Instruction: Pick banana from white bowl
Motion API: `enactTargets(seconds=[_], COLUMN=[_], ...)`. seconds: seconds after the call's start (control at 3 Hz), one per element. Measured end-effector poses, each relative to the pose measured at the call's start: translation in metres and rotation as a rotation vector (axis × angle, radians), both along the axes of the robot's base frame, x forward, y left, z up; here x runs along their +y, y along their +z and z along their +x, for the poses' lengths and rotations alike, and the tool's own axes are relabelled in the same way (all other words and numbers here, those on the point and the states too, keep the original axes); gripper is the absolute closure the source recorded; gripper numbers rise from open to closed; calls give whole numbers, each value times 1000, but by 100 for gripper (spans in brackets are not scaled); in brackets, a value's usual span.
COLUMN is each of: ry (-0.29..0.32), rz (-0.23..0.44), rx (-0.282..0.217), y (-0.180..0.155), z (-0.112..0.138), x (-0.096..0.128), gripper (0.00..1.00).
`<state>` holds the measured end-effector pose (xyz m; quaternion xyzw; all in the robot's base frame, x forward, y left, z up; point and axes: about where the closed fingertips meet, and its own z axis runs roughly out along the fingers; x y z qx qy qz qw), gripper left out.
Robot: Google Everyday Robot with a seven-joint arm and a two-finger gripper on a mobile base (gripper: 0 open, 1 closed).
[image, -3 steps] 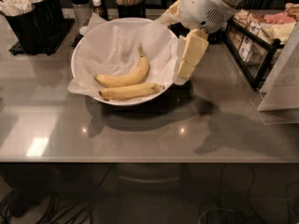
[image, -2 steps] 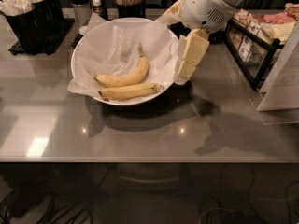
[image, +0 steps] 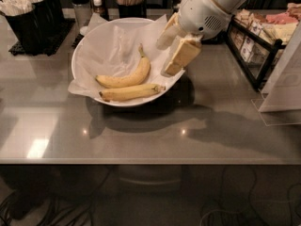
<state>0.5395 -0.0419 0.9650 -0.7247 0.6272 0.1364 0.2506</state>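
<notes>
The gripper hangs over the right rim of the white bowl, jaws apart and empty. The banana lies along the bowl's front, beside a more arched banana, toward the surface's back edge

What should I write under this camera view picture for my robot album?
Robot gripper hovers at the white bowl rim, near the banana lying beside a curvier banana.

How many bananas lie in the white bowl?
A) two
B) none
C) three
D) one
A: two lie side by side on the paper in the white bowl, the straighter banana nearer the camera and the arched banana behind it. The gripper hangs open above the bowl's rim and holds neither.
</notes>
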Motion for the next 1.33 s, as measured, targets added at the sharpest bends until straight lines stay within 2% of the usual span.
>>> enactTargets(seconds=[0.67, 1.0, 1.33], ry=[37, 60, 67], rz=[28, 19, -22], rx=[47, 43, 40], y=[-33, -36, -43], z=[13, 22, 33], x=[23, 33, 38], gripper=[43, 43, 43])
